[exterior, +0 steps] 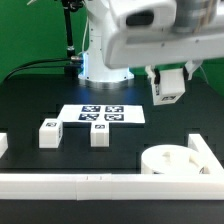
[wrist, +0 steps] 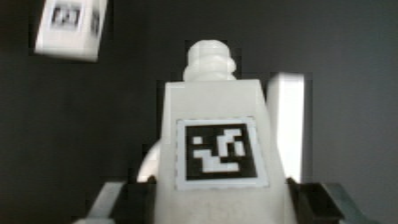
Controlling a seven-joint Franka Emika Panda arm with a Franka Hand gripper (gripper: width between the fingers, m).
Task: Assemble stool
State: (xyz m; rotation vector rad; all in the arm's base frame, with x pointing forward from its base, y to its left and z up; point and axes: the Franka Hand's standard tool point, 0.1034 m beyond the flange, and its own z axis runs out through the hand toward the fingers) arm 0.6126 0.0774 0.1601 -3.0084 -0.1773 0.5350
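White leg [wrist: 217, 110] (tagged) gripped inside end effector [wrist: 217, 198].

Three legs [exterior: 48, 133], it seems; one seat ring [exterior: 152, 165]; one marker board [exterior: 100, 114]

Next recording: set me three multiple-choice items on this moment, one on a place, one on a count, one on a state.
1. The seat ring lies: A by the exterior view's right rail; B under the arm's base; C outside the picture.
2. Legs lying on the table: A one; B two; C four.
3. The gripper is: A open; B shut on a leg; C unseen.
Key: 1A, it sits in the rail corner; 2B, two lie by themselves; 3B, the wrist view shows fingers clamping the tagged leg.
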